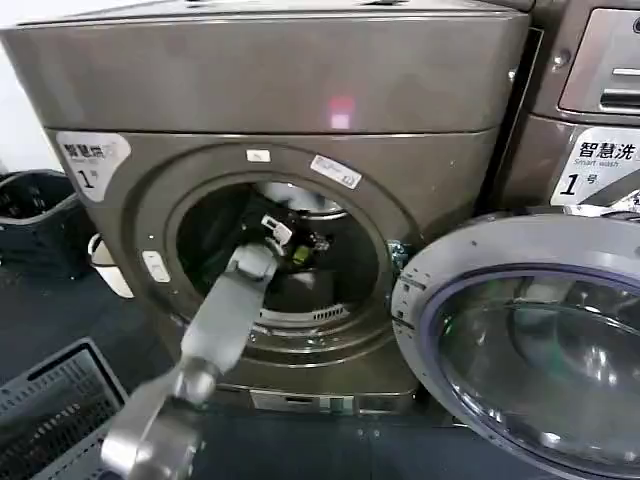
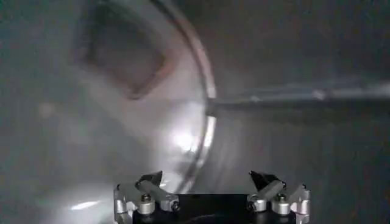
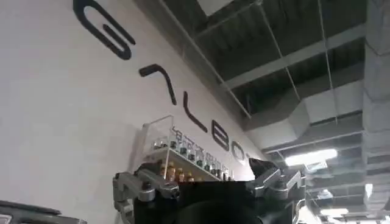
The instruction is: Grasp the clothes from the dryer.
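The dryer (image 1: 300, 200) sits right in front of the robot with its round door (image 1: 530, 340) swung wide open to the robot's right, so the steel drum is fully exposed. Inside the porthole there's just a tiny lime yellow-green scrap of the clothes (image 1: 300, 255) visible, sitting right next to the wrist of the left arm, about mid-height in the opening. The pale piece can't be made out in there.

The left end effector (image 2: 211, 182) is pushed deep into the drum, arm angled up through the mouth from lower left. In the left wrist view its fingers are spread wide apart with nothing between them, facing the shiny drum wall and a paddle rib.

The right end effector (image 3: 207, 182) is parked away from the machine, pointing up at a white wall with big letters and a ceiling; its fingers are also apart and hold nothing.

Around the dryer: a grey slatted basket (image 1: 50, 410) on the floor at lower left, a dark crate (image 1: 35, 215) further back on the left, and a second similar machine (image 1: 590, 110) with a "Smart wash" sticker on the right.
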Available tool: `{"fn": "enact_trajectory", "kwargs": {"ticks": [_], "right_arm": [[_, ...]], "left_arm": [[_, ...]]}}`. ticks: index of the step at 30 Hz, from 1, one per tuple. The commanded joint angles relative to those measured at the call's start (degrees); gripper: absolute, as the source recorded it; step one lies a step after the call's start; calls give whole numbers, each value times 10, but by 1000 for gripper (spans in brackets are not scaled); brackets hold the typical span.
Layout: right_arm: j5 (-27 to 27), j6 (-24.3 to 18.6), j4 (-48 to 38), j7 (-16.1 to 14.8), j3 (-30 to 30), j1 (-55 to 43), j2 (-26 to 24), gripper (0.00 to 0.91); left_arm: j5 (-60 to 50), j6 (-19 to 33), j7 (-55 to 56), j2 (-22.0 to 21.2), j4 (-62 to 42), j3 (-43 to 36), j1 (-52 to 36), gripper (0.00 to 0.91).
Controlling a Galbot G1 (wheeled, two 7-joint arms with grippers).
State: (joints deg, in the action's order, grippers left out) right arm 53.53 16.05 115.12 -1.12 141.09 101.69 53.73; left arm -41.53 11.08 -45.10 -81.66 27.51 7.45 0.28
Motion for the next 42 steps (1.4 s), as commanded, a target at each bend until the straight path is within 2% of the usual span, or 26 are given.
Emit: {"fn": "enact_trajectory", "kwargs": {"ticks": [1, 2, 4, 11, 18, 19, 20, 21, 22, 26, 34, 42], "right_arm": [[0, 1, 3, 1, -3, -1, 0, 907], [0, 2, 2, 1, -4, -1, -1, 907], [-2, 1, 1, 1, -5, -2, -2, 907], [-3, 1, 0, 0, -7, -2, 1, 907], [-5, 1, 2, 1, -12, -6, 2, 907], [-6, 0, 2, 1, -14, -7, 3, 907], [-6, 0, 3, 1, -16, -8, 3, 907], [-7, 0, 3, 1, -18, -8, 4, 907], [-8, 0, 3, 1, -18, -9, 4, 907], [-12, -1, 3, 0, -21, -9, 5, 907], [-14, -2, 4, 0, -24, -11, 8, 907], [-20, -4, 5, 0, -39, -19, 8, 907]], "left_arm": [[-199, -6, -96, 27, -69, -40, -70, 907], [-185, -45, -89, 30, -65, -55, -73, 907], [-158, -79, -96, 32, -59, -82, -79, 907], [-113, -105, -127, -4, -99, -107, -71, 907], [-110, -95, -129, -14, -115, -110, -53, 907], [-109, -94, -128, -14, -116, -109, -51, 808], [-109, -93, -129, -14, -119, -108, -50, 614], [-107, -91, -128, -15, -121, -107, -48, 410], [-104, -91, -125, -15, -121, -107, -47, 102], [-104, -83, -125, -14, -117, -104, -42, 0], [-46, -82, -62, -9, -54, -45, -27, 0], [139, -128, 112, -9, 62, 10, 39, 0]]}}
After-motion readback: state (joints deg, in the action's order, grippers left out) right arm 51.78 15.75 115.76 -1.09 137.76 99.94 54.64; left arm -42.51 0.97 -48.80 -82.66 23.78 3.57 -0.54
